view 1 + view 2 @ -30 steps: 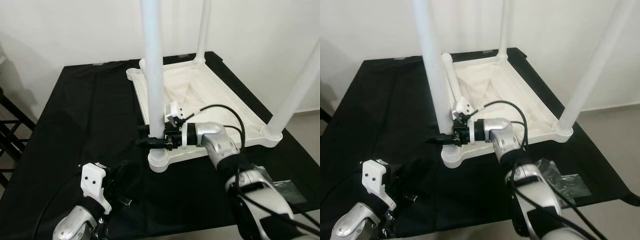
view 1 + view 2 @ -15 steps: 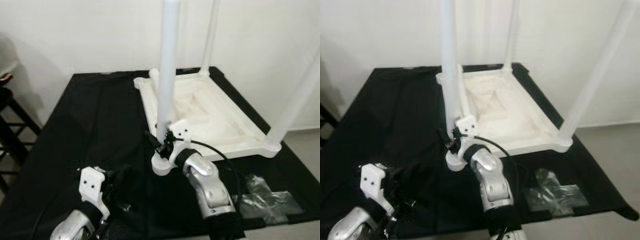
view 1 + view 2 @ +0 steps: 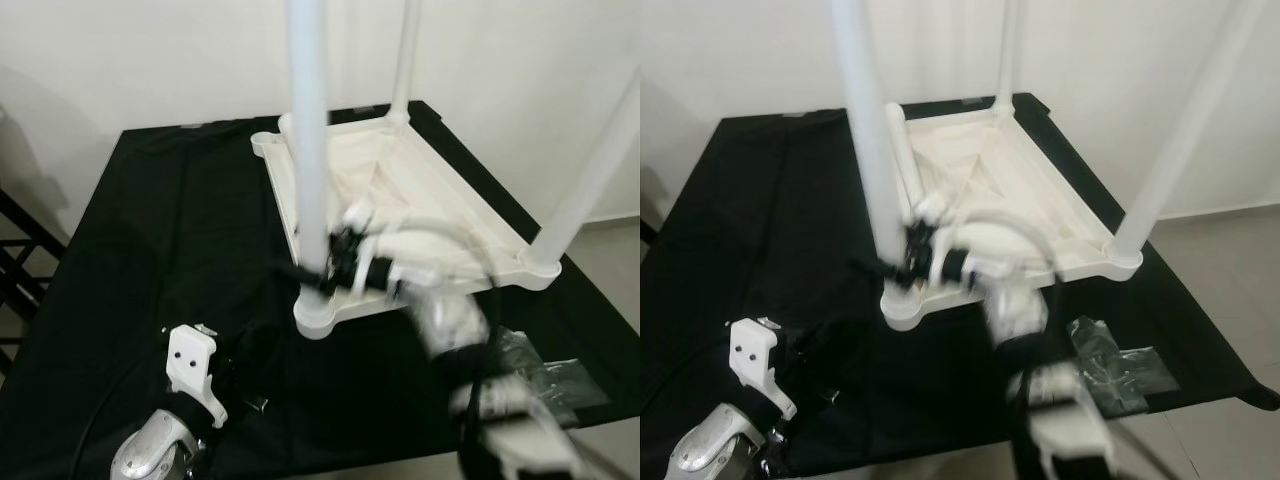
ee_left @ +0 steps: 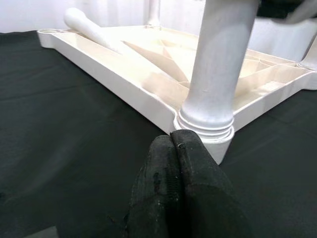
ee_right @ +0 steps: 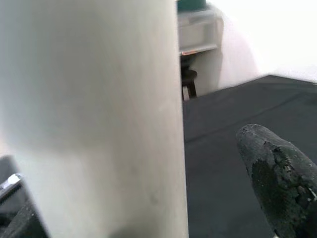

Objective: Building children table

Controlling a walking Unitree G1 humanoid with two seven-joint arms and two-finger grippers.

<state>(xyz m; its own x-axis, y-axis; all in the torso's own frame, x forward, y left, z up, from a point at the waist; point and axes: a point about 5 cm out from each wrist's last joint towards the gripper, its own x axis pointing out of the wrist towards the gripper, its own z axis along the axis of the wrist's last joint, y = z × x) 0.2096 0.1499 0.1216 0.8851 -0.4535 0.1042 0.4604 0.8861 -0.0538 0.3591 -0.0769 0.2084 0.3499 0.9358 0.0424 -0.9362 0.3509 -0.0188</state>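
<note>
Left eye view shows a big tabletop under a black cloth. On it lies the white children table, upside down, so its flat top is on the cloth. I can see 3 legs standing straight up from its corners. Another leg lies loose inside the frame, near the far left corner.

The near leg stands tall in the corner closest to the robot. Its long way runs up and down. The right tool is at this leg, low down, just above the corner socket. It looks blurry, but 1 black finger shows on one side of the leg, and it seems to be open around it, not holding it.

The left tool is pinched closed and holds nothing. It sits low, pointing at that same corner.
</note>
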